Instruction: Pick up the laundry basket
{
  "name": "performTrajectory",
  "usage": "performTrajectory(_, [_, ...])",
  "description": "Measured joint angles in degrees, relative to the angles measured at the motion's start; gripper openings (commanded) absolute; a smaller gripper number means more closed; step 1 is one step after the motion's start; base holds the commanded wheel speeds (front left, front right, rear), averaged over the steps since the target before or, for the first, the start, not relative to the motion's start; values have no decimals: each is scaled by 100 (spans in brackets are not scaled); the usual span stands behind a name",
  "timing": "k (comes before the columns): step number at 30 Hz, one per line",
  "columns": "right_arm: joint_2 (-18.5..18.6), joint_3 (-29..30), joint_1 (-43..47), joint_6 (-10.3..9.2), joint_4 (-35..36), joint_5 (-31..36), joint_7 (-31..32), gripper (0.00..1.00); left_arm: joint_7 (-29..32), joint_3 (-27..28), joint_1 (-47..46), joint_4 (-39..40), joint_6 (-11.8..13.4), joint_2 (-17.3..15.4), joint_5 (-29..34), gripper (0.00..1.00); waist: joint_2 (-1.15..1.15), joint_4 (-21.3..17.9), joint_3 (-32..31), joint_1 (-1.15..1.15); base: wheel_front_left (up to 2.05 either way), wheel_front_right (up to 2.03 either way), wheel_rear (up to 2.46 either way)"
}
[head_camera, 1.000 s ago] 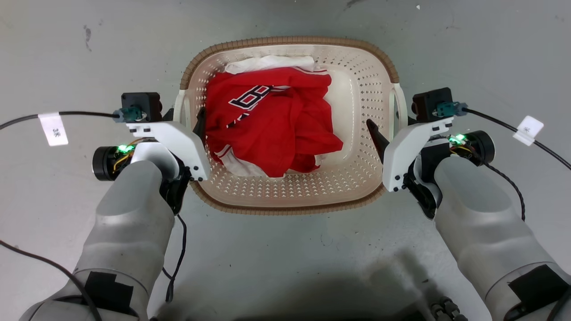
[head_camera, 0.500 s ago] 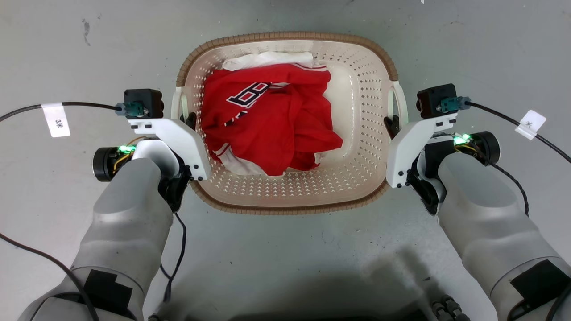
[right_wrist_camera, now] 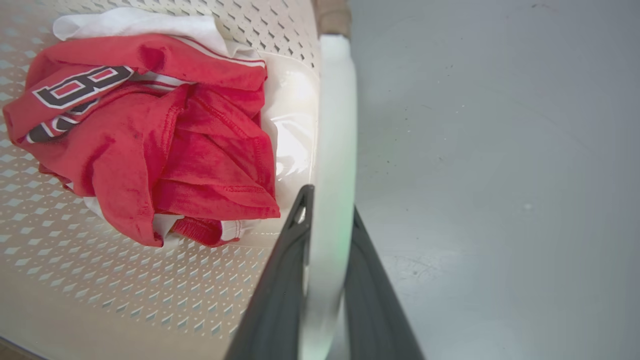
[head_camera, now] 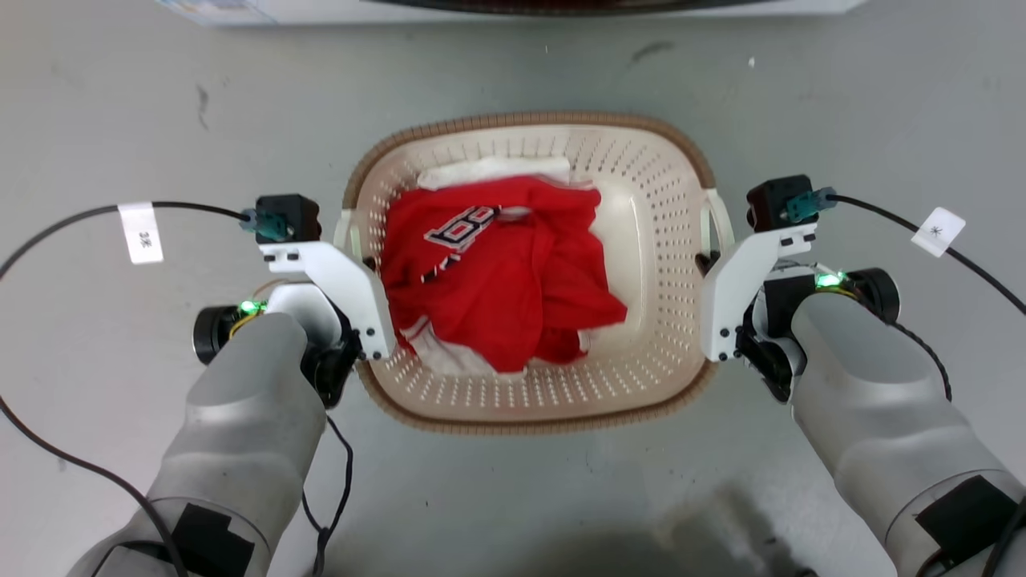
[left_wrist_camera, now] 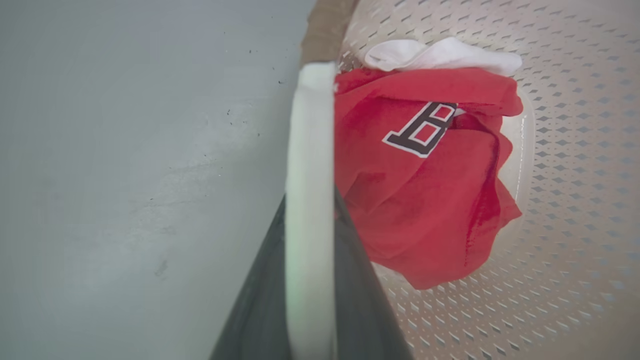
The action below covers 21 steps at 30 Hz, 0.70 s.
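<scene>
My worry is a slip or a tilt. Each grip is a thin pinch on a smooth white strap, so if one arm rises ahead of the other, the laundry basket (head_camera: 529,421) could tip and swing, or a strap could slide out between the fingers. The red jersey (head_camera: 497,280) and the white cloth (head_camera: 489,170) under it lie heaped toward my left, so I judge that side carries a little more weight, and a tilt could send the load sliding. The basket is straight ahead of me over the grey floor (head_camera: 513,497), held between my arms; I cannot tell whether it has left the floor. My left hand (left_wrist_camera: 310,225) is pressed onto the left handle (left_wrist_camera: 310,150), one dark finger inside the wall and one outside. My right hand (right_wrist_camera: 330,210) pinches the right handle (right_wrist_camera: 335,125) the same way. Both hands grip near the middle of their side, roughly level with each other.
</scene>
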<state>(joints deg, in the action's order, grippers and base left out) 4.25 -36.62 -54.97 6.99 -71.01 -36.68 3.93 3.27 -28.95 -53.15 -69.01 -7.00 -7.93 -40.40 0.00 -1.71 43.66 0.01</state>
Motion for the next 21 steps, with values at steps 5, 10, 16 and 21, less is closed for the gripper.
performTrajectory(5, [10, -138, 105, -1, -25, -232, 410, 0, 352, -144, 113, -66, 2, 20, -263, 0, 0, 19, -464, 0, 0, 0, 0])
performTrajectory(10, [22, -235, 213, -3, 27, -546, 846, 0, 624, -238, 159, -123, 2, 1, -478, 0, 0, 18, -994, 0, 0, 0, 0])
performTrajectory(16, [21, -303, 272, -3, -9, -899, 1557, 0, 1005, -399, 208, -181, 2, -29, -637, 0, 0, 12, -1646, -1, 0, 0, 0])
performTrajectory(21, [13, -349, 287, -3, -87, -1088, 2060, 0, 1316, -502, 233, -191, 1, -49, -789, 0, 0, 11, -2170, -1, 0, 0, 0])
